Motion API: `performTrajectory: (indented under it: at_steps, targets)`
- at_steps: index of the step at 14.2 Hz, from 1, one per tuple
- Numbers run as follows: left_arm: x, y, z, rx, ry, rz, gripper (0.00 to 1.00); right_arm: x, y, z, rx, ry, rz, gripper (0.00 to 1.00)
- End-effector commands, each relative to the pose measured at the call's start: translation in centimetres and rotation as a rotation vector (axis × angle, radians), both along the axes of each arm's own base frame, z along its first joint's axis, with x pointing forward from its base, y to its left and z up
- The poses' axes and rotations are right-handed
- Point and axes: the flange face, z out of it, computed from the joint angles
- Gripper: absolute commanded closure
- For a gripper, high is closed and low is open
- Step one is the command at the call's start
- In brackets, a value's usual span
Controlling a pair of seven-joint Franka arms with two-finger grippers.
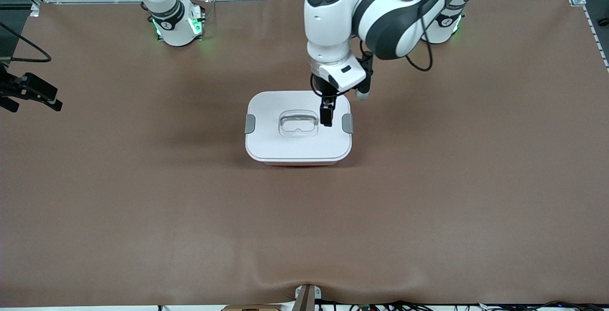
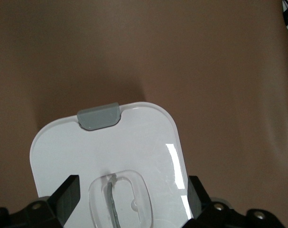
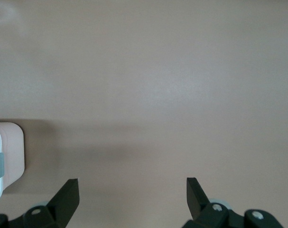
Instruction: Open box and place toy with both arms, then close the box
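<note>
The box (image 1: 285, 149) sits mid-table with its white lid on and a grey clip at each end (image 1: 250, 124) (image 1: 348, 123). My left gripper (image 1: 326, 116) hangs open high over the lid beside the clear centre handle (image 1: 298, 124). In the left wrist view the lid (image 2: 134, 137), one clip (image 2: 98, 116) and the handle (image 2: 120, 199) show, with the left gripper (image 2: 133, 190) well above the handle. My right gripper (image 3: 133, 187) is open over bare table, with the pink end of the box (image 3: 8, 152) off to one side. The toy is out of view.
A brown mat (image 1: 142, 216) covers the table. A black device on a mount (image 1: 28, 91) juts in at the right arm's end. The right arm's base (image 1: 176, 23) stands at the table's back edge. A small bracket (image 1: 307, 296) sits at the edge nearest the front camera.
</note>
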Motion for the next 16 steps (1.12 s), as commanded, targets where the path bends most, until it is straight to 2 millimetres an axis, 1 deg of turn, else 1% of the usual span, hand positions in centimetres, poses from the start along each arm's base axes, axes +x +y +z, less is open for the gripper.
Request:
performTrajectory:
  at_steps: [1,2,4,7,9,10,11,12,13,14,15,16]
  targets:
    - [0.8,3.8,2.5,0.026,0.075,-0.161,0.00,0.0,-0.2,0.2,0.000,-0.002,-0.018,0.00]
    - [0.7,5.2,3.5,0.048,0.109,-0.212,0.00,0.1,-0.2,0.1,0.000,-0.001,-0.015,0.00]
    - [1.6,8.4,4.9,0.074,0.153,-0.283,0.00,0.1,-0.2,0.0,-0.001,0.000,-0.016,0.00]
    - [3.0,11.9,6.1,0.105,0.176,-0.397,0.00,0.1,0.1,0.0,0.000,-0.001,-0.010,0.00]
    - [4.5,15.1,7.0,0.128,0.187,-0.511,0.00,0.1,0.2,0.1,0.000,0.001,-0.011,0.00]
    - [5.1,17.0,7.7,0.137,0.193,-0.571,0.00,0.0,-0.1,0.2,0.000,0.000,-0.014,0.00]
    - [5.4,18.3,8.8,0.122,0.199,-0.615,0.00,0.0,-0.2,0.1,0.000,0.003,-0.018,0.00]
    - [5.5,19.0,9.6,0.106,0.199,-0.649,0.00,0.1,-0.2,-0.2,0.000,0.007,-0.018,0.00]
    - [6.0,20.4,10.6,0.108,0.198,-0.681,0.00,0.1,0.0,-0.3,0.000,0.009,-0.012,0.00]
    - [6.6,22.6,11.3,0.114,0.218,-0.726,0.00,0.2,0.3,-0.3,0.000,0.009,-0.007,0.00]
    - [7.2,24.6,12.1,0.118,0.234,-0.776,0.00,0.1,0.1,-0.2,0.000,0.006,-0.011,0.00]
    - [7.3,26.1,12.9,0.122,0.246,-0.814,0.00,0.1,0.2,-0.2,0.000,0.007,-0.008,0.00]
